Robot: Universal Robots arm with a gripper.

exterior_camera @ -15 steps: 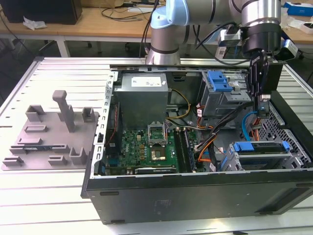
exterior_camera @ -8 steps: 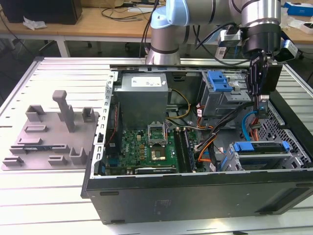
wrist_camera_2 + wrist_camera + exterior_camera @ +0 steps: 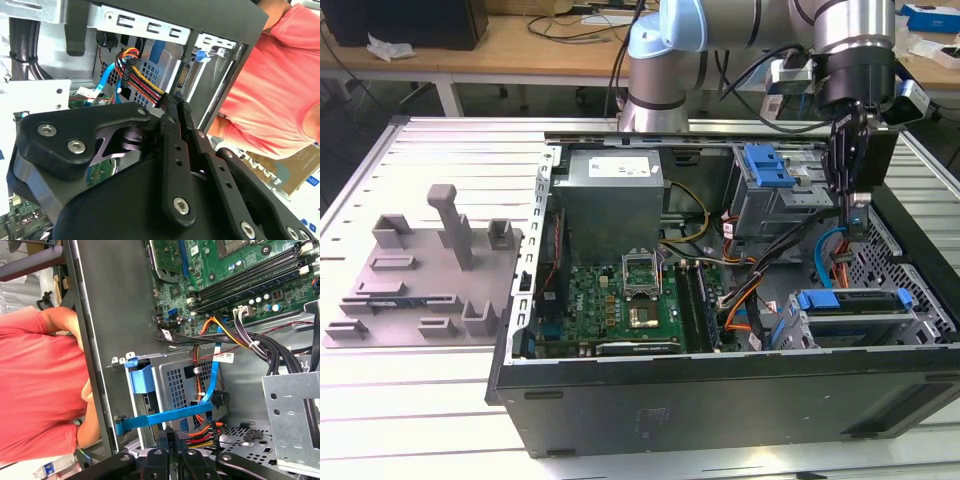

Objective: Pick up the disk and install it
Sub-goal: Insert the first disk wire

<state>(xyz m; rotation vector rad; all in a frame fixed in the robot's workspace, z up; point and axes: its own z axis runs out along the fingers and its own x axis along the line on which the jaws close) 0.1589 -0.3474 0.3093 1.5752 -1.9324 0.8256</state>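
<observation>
Right at the near edge of the exterior view, an open computer case (image 3: 720, 400) lies on its side on a slatted metal table (image 3: 410, 430). In the case's near corner, on the exterior view's right, the disk (image 3: 848, 300) sits level in a grey metal drive cage (image 3: 920, 325), its blue carrier rail running along its top edge. In the first wrist view a blue cable (image 3: 165, 416) crosses the perforated cage wall, reaching the case's side wall.

Just behind and above the cage hangs the gripper (image 3: 856, 212), pointing down at a slant into the case and clear of the disk. In the second wrist view its black fingers (image 3: 172, 130) are nearly closed at the tips, most likely with something thin held between them, in front of a bundle of red, yellow and orange cables (image 3: 137, 82).

To the exterior view's left of the cage lies the green motherboard (image 3: 620, 300), and outside the case a grey slotted fixture tray (image 3: 420, 270) rests on the table. Farther back stand a blue ribbed latch (image 3: 767, 165) on its grey cage and a grey power supply (image 3: 615, 195). Behind those rises the arm (image 3: 665, 60). Beyond the case wall, a person in a red shirt (image 3: 270, 90) appears in both wrist views.
</observation>
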